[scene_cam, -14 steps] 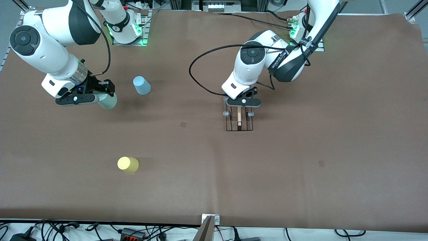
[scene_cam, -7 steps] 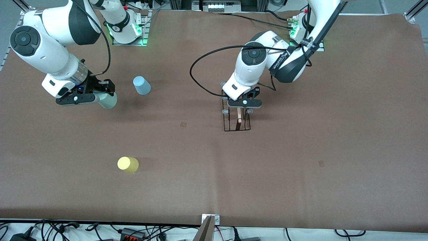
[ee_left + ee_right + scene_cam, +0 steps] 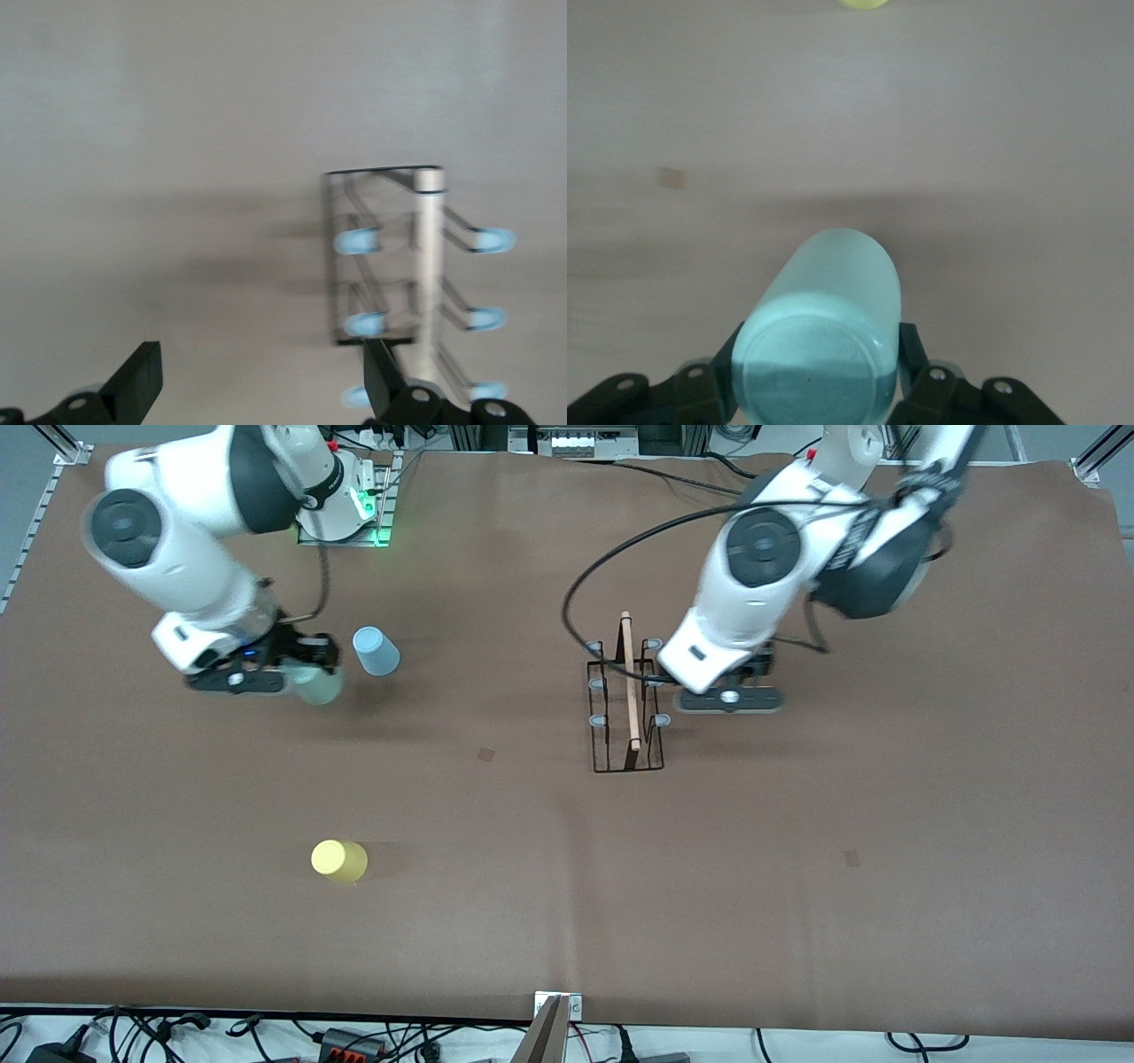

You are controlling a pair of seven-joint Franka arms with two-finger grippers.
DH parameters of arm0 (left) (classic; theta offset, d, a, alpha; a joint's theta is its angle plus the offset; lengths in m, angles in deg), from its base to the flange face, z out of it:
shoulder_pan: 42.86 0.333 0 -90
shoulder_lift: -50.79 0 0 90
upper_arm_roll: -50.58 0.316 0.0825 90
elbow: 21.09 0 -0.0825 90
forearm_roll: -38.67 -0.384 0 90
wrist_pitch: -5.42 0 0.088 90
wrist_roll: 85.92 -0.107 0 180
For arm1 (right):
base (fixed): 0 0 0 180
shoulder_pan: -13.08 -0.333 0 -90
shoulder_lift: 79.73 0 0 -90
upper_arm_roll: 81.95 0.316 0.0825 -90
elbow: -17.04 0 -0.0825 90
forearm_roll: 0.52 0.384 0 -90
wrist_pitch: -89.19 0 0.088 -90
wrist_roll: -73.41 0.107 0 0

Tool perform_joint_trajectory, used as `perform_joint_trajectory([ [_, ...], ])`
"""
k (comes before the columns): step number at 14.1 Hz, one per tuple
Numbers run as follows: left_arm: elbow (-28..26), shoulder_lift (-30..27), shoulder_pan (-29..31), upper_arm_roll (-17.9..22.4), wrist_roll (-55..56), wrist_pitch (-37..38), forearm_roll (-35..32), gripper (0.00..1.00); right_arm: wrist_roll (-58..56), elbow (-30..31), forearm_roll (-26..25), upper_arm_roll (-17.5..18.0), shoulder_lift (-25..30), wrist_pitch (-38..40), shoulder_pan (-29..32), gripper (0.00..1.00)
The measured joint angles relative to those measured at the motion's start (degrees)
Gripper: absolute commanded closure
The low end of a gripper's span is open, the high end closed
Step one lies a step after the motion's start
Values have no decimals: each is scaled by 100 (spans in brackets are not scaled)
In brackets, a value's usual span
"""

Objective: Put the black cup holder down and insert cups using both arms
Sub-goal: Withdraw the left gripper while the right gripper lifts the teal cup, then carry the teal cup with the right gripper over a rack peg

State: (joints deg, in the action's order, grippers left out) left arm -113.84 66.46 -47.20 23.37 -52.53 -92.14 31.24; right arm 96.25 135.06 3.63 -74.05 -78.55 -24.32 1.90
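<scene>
The left tool (image 3: 257, 390) hangs with fingers spread wide, just beside the black cup holder (image 3: 416, 266) standing on the table (image 3: 177, 133).

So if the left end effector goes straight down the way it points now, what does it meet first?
Probably the bare table. The left end effector, open, hangs beside the rack, toward the left arm's end, and its wrist view shows mostly brown surface between the fingers. One finger looks close to the rack, though depth is unclear.

- The cup holder (image 3: 627, 700) is standing mid-table (image 3: 797, 850).
- Two cups (image 3: 376, 651) (image 3: 338, 860) are sitting toward the right arm's end, one nearer the front camera.
</scene>
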Motion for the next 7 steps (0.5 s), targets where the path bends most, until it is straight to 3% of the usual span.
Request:
perform_joint_trajectory([
  [3, 142, -117, 954, 13, -1199, 353, -34, 0, 1348, -361, 414, 50, -117, -31, -726, 90],
  [7, 149, -144, 2079, 13, -2792, 498, -37, 0, 3150, -1033, 427, 86, -674, -406, -1756, 90],
])
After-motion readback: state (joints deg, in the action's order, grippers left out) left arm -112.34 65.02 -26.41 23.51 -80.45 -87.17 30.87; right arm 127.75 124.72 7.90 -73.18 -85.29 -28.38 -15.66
